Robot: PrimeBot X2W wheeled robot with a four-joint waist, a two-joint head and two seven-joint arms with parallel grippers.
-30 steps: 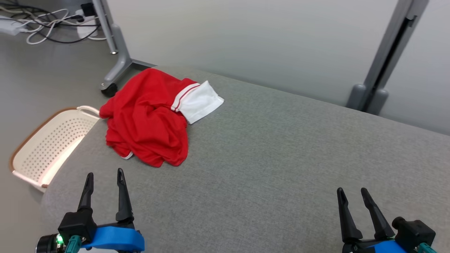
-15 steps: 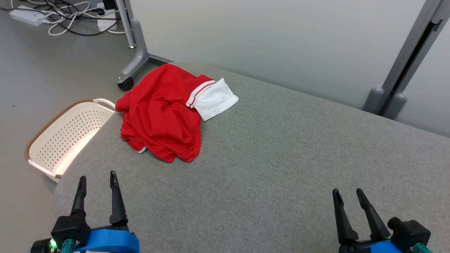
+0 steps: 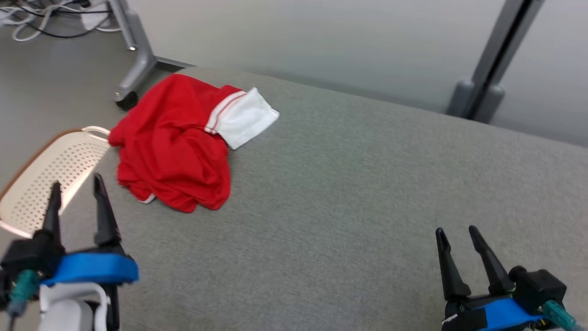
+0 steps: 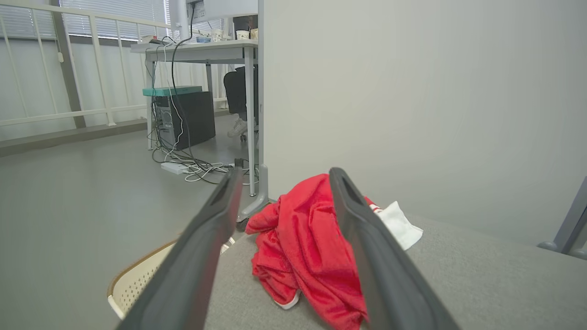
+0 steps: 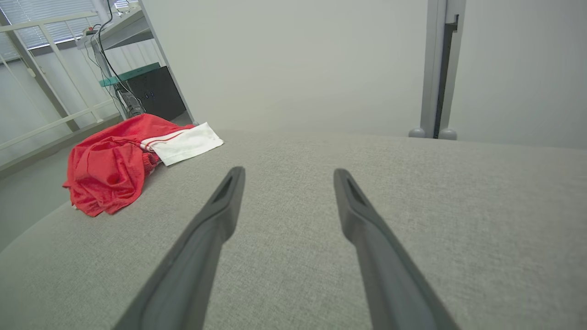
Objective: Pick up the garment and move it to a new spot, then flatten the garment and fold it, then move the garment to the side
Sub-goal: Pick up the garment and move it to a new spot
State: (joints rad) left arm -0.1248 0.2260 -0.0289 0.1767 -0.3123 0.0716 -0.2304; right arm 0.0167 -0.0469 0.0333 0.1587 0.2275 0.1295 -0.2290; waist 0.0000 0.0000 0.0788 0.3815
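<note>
Garment (image 3: 170, 147), red with white trim, lies crumpled on grey surface (image 3: 349, 193); left tool (image 3: 76, 180) and right tool (image 3: 456, 229) spread.

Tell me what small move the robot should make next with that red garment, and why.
Probably reach the left gripper forward toward the red garment. It lies crumpled near the left end of the grey surface, untouched; both grippers are open and empty, and the left one is nearer than the right gripper.

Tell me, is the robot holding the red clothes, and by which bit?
Nothing is held. The left end effector and right end effector are open and empty, and the red garment lies crumpled on the grey surface, apart from both.
</note>
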